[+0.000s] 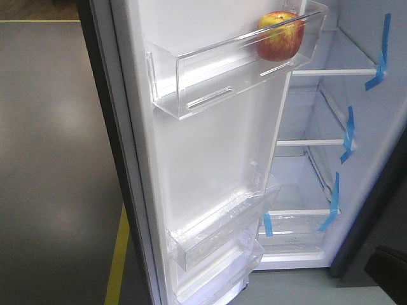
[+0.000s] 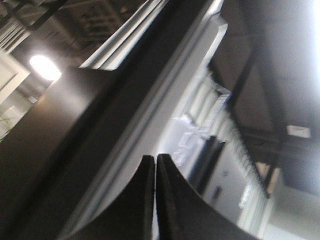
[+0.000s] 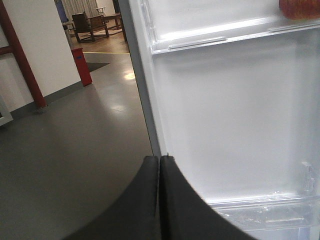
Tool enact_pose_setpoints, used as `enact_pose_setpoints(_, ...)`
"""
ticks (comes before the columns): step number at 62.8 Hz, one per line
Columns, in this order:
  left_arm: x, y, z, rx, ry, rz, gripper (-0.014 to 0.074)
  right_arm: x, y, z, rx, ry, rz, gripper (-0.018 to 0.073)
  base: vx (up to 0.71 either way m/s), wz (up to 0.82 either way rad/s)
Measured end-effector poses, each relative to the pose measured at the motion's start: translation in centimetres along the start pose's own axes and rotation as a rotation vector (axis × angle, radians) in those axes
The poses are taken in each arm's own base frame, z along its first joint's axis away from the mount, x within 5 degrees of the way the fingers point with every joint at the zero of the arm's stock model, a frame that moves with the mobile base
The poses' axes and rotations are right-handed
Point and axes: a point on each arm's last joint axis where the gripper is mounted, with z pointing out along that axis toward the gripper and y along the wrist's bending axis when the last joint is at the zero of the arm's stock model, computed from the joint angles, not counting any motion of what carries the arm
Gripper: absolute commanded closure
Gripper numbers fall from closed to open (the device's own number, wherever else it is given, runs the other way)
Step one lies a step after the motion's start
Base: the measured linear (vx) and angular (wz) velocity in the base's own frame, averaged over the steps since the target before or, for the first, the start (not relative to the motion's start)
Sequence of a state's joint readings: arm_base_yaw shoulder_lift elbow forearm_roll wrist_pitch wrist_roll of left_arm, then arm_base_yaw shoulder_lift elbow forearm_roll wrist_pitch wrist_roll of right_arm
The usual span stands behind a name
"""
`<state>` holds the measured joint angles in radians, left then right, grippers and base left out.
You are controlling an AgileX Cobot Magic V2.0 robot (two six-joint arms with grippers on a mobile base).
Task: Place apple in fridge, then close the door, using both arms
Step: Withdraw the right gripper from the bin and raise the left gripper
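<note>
Apple (image 1: 280, 35): sits in top bin (image 1: 191, 82) of open door (image 1: 210, 159); L gripper (image 2: 155, 167) & R gripper (image 3: 159, 167) pinched shut, empty, L at door edge, prob. to push.

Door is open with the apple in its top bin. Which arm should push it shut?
Probably the left. The left gripper is by the dark outer side of the door, the side to push. The right gripper faces the white inner lining, so pushing there would open it wider.
</note>
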<state>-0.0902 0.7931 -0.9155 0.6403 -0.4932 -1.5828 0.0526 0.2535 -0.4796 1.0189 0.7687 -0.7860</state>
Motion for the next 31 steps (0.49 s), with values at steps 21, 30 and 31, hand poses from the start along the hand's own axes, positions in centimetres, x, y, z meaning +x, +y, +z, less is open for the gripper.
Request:
enact_pose_setpoints(21, 3.1, 10.7, 11.7, -0.140, 0.123, -0.151, 0.0369, 0.0, 0.0, 0.0, -0.001, 0.001, -0.003, 0.0564, 0.00, 0.00)
enact_pose_setpoints(30, 5.2, 14.3, 15.1, -0.101, 0.194, -0.251, 0.0217, 0.0, 0.0, 0.0, -0.001, 0.001, -0.008, 0.0563, 0.00, 0.00)
enact_pose_setpoints(31, 5.4, 14.6, 15.4, -0.096, 0.204, -0.255, 0.0203, 0.0, 0.0, 0.0, -0.001, 0.002, -0.009, 0.0563, 0.00, 0.00)
